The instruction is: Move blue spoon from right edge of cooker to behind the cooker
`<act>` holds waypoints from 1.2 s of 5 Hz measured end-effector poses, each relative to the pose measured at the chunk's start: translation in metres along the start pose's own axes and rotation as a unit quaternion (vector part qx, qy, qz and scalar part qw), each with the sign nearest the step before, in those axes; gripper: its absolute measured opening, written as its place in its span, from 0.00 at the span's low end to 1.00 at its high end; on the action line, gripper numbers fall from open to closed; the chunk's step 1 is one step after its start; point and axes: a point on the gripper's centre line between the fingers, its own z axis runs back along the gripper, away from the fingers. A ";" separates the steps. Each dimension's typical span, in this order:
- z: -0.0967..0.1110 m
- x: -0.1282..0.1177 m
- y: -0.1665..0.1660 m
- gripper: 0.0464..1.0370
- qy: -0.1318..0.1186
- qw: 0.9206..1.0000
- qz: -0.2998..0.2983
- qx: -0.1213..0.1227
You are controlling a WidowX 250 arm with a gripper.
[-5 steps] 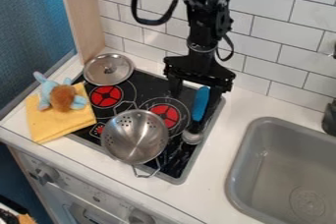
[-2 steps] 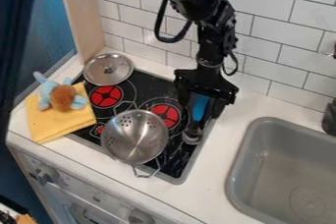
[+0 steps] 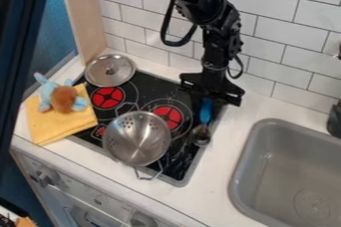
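Note:
The gripper (image 3: 206, 109) hangs over the right rear part of the cooker (image 3: 188, 164), its fingers drawn together on the handle of the blue spoon (image 3: 206, 113). The upper end of the handle is hidden under the gripper. The spoon's metal bowl (image 3: 201, 135) points toward the front, at the cooker's right edge. I cannot tell whether the spoon touches the surface. Behind the cooker, a strip of white counter (image 3: 158, 66) runs along the tiled wall.
A steel colander (image 3: 137, 139) stands on the cooker's front part, left of the spoon. A metal lid (image 3: 110, 70) lies at the rear left. A plush toy (image 3: 63, 98) rests on a yellow cloth (image 3: 59, 121) at the left. The grey sink (image 3: 266, 164) is to the right.
The gripper has moved right and down over the handle, and its fingers have come together on it. The spoon has shifted slightly right. A dark shape at the left edge has moved further into view.

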 end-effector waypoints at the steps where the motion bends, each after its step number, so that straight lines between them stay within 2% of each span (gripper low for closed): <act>1: 0.000 -0.002 0.000 0.33 0.002 1.000 0.000 0.000; 2: 0.002 -0.005 0.005 0.33 0.008 1.000 0.013 -0.009; 3: 0.024 -0.005 0.026 0.33 -0.007 0.996 0.091 -0.020; 4: 0.047 0.000 0.041 0.33 -0.020 0.985 0.169 -0.024; 5: 0.061 0.003 0.054 0.33 -0.030 0.956 0.290 -0.028; 6: 0.061 0.005 0.068 0.33 -0.032 0.911 0.411 -0.026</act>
